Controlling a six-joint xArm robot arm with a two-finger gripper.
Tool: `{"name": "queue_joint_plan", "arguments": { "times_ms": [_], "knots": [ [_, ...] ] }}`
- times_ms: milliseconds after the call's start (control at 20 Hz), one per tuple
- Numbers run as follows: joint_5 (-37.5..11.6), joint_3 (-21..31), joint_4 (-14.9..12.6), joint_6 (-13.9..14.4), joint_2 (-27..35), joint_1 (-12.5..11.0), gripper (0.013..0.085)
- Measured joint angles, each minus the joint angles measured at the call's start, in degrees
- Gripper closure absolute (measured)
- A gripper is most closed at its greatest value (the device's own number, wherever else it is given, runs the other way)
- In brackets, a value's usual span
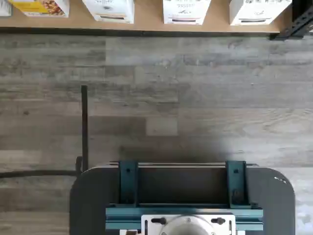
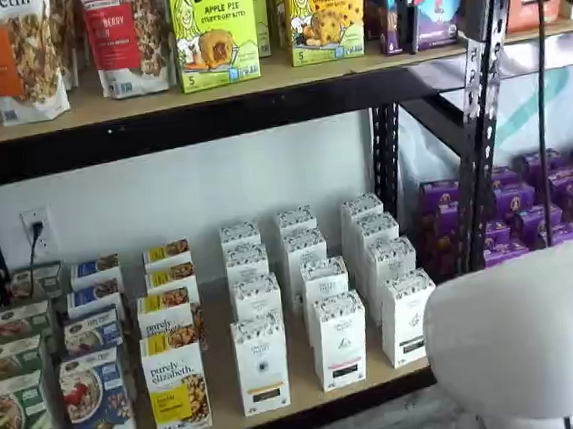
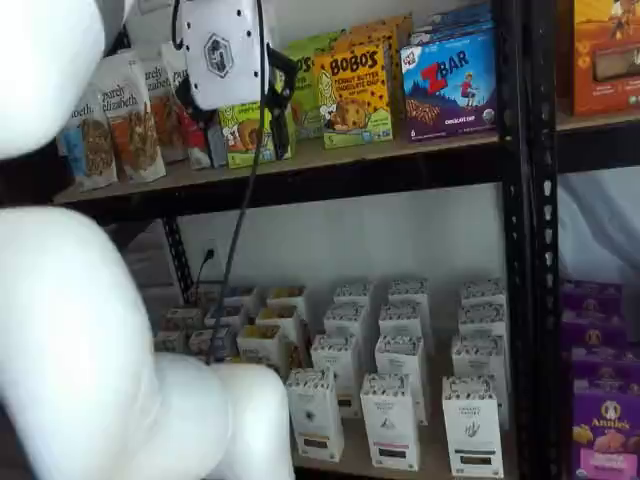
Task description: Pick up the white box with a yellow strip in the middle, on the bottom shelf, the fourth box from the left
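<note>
The hand [image 3: 235,105] is seen high by the upper shelf, fingers spread wide; nothing is held or touched.

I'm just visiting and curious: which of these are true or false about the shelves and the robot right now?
1. The gripper holds the white box. False: it is open and empty, up by the upper shelf.
2. The white box stands at the front of its row on the bottom shelf. True.
3. Purple boxes sit to the right of the white ones. True.
4. The upper shelf is bare. False: it holds Bobo's boxes and bags.
</note>
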Motion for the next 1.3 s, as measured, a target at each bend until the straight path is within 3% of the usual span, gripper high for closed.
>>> {"name": "queue_joint_plan", "arguments": {
  "times_ms": [100, 250, 550, 900, 1300],
  "knots": [
    [-2.4, 1.7, 5.3, -2.7, -1.7, -5.0, 0.013],
    [-3.8, 2.4, 6.9, -3.5, -2.4, -5.9, 0.013],
    [-5.5, 3.8, 6.6, -2.6, -3.0, -4.6, 0.013],
    [-8.5, 6.9, 4.2, 0.2, -3.1, -0.8, 0.013],
    [-15.9, 14.5, 1.9, 2.8, -4.0, 2.9, 0.013]
  ]
}}
